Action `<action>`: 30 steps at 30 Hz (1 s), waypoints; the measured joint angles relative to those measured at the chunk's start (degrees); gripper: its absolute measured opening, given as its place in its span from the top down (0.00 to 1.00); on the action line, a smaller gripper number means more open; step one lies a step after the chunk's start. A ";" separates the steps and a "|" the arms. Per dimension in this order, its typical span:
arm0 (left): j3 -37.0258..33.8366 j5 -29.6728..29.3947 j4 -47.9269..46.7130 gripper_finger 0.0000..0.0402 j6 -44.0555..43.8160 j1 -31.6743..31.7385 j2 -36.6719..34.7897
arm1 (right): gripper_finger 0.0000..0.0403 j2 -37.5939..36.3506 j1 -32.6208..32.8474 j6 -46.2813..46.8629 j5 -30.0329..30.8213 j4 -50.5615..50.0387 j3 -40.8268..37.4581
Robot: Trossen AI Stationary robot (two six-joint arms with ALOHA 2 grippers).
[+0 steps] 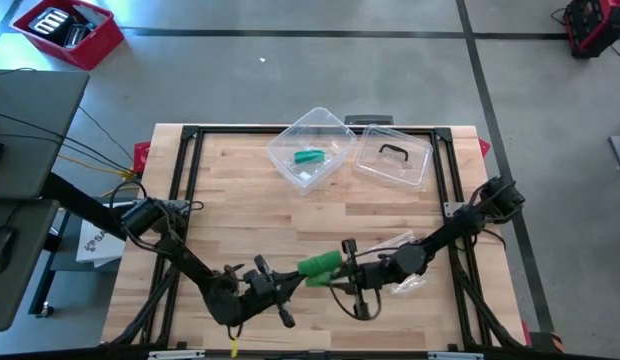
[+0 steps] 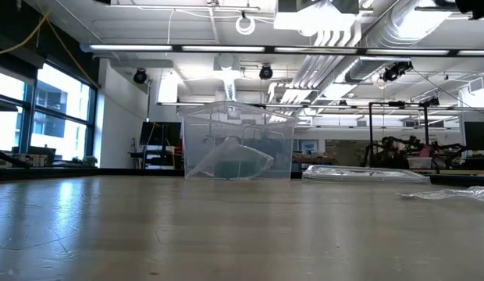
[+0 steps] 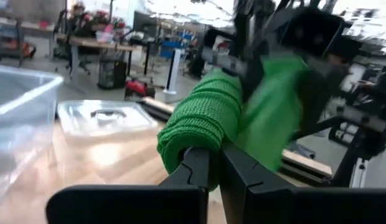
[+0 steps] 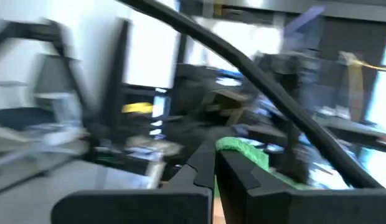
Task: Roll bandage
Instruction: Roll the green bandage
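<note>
A green bandage (image 1: pixel 318 265), partly rolled, hangs above the near middle of the table between my two grippers. My left gripper (image 1: pixel 293 280) comes from the left and is shut on the rolled part (image 3: pixel 202 121). My right gripper (image 1: pixel 342 264) comes from the right and is shut on the looser green part (image 3: pixel 274 106). The low view shows neither gripper nor the bandage. My left gripper pinches the near end of the green roll (image 3: pixel 192 144) between its two shut fingers. The fingers come about level from the table's left. The roll sits just beyond the fingertips, clear of the table. My right gripper pinches an edge of the green bandage (image 4: pixel 235 147) between its shut fingers. It comes about level from the table's right, facing my left gripper. How many layers it has cannot be told. The bandage is clear of the table.
A clear plastic box (image 1: pixel 312 148) with another green roll (image 1: pixel 310 157) inside stands at the far middle. Its clear lid (image 1: pixel 393 155) lies to its right. A clear wrapper (image 1: pixel 408 285) lies under the right arm. A black frame (image 1: pixel 190 135) borders the wooden tabletop.
</note>
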 joint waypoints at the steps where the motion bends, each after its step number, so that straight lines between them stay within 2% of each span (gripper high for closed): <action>1: 0.00 -0.23 -2.73 0.98 -3.13 -0.02 -0.06 | 1.00 0.00 -0.09 -0.47 3.08 -0.65 0.66; 5: 0.00 -0.83 -11.98 0.98 -15.76 -0.30 -0.15 | 1.00 0.00 -0.55 1.58 14.61 -3.39 1.28; 8: -0.04 -0.71 -18.94 0.98 -25.52 -0.33 -0.10 | 1.00 0.00 -1.80 8.55 17.02 -11.81 1.32; 11: -0.14 3.04 -28.82 0.98 -40.21 0.03 0.03 | 1.00 1.23 -2.86 18.59 17.12 -20.42 1.39; 14: -0.15 6.65 -35.85 0.98 -52.91 0.70 1.19 | 1.00 3.30 -3.51 24.59 16.69 -24.00 1.39; 20: -0.17 11.07 -37.67 0.98 -64.45 1.30 5.48 | 1.00 8.99 -4.54 31.48 14.28 -26.73 1.41; 25: -0.17 13.45 -41.58 0.98 -81.44 1.99 8.19 | 1.00 14.70 -4.87 33.37 12.28 -26.54 1.46; 30: 0.11 12.55 -42.67 0.98 -86.56 2.16 9.71 | 1.00 18.17 -4.93 36.40 10.85 -23.57 1.65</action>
